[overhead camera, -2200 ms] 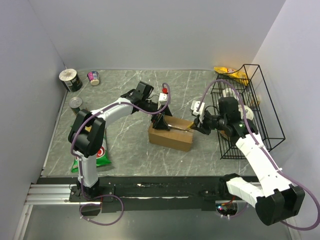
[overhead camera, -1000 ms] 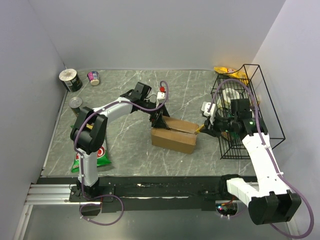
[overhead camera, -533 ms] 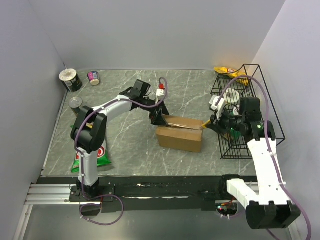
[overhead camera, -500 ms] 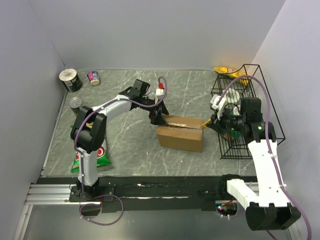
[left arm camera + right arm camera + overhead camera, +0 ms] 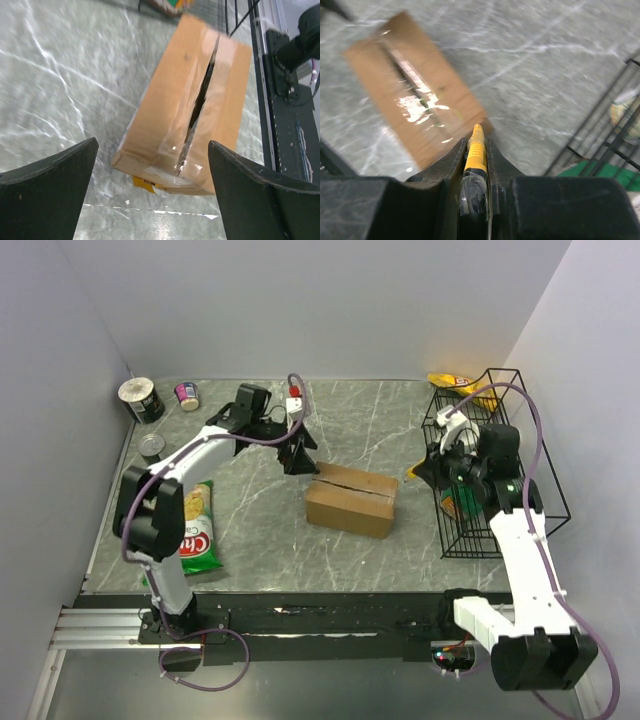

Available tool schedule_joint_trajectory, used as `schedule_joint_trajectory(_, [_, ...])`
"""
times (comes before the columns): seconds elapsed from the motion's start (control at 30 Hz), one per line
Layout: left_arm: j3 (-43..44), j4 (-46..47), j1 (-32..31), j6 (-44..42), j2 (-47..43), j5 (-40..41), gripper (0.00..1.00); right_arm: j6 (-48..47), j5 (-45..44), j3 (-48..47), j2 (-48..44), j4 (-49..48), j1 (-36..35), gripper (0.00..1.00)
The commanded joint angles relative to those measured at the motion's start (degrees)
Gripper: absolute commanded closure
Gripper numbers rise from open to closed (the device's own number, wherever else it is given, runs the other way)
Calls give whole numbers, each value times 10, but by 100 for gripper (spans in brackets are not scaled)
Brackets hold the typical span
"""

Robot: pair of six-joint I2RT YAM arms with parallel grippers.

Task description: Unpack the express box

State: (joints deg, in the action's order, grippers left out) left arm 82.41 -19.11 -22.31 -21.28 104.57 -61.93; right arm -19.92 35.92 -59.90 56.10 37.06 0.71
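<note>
Both arms have come off the box [image 5: 350,502]. A second ago the left jaws pressed on its end farthest from the rack [image 5: 441,535], and the cutter's [image 5: 413,473] tip was at the end nearest the rack. Now the left jaws hang above the worktop [image 5: 260,540], beyond the box's far end as seen from the rack. They stand wide and hold nothing. The left wrist view looks down between them at the box.

The right jaws have drawn back to just beside the rack, in the gap between it and the box. They are narrow and clamped on the yellow cutter [image 5: 476,150], whose tip points toward the box without touching it.

The box lies flat on the worktop near the rack, on the side toward the left arm, and it has turned a little since the cut. Its seam [image 5: 200,100] now shows as a dark gap down the length of the glossy tape, so the tape looks cut through.

By that reading, the cutting step is over and the hold-down is released. The flaps are still down and nothing inside shows. What remains is probably to part the flaps and lift out the contents. The free, wide left jaws seem better placed for that, while the right ones are still occupied by the cutter.
</note>
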Motion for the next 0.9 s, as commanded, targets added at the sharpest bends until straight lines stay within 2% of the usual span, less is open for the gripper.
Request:
schedule_joint_trajectory(0.0, [-15,50,9,46,-90,16,1,-10,-104,-40,12,-42,-4,100])
schedule_joint_trajectory(0.13, [-75,100,30,101,-153,110,1,-10,-160,-26,1,-39,-32,100])
schedule_joint_trajectory(0.17, [-105,111,36,132,-160,175,1,-8,-184,-15,1,-36,-43,100])
schedule_joint_trajectory(0.3, [-158,116,67,183,-172,290,1,6,-235,26,3,-35,-104,100])
schedule_joint_trajectory(0.5, [-202,93,76,185,-171,299,3,16,-249,50,38,-59,-150,100])
schedule_joint_trajectory(0.87, [-158,-22,105,111,-200,321,3,84,-227,-71,198,-139,-272,100])
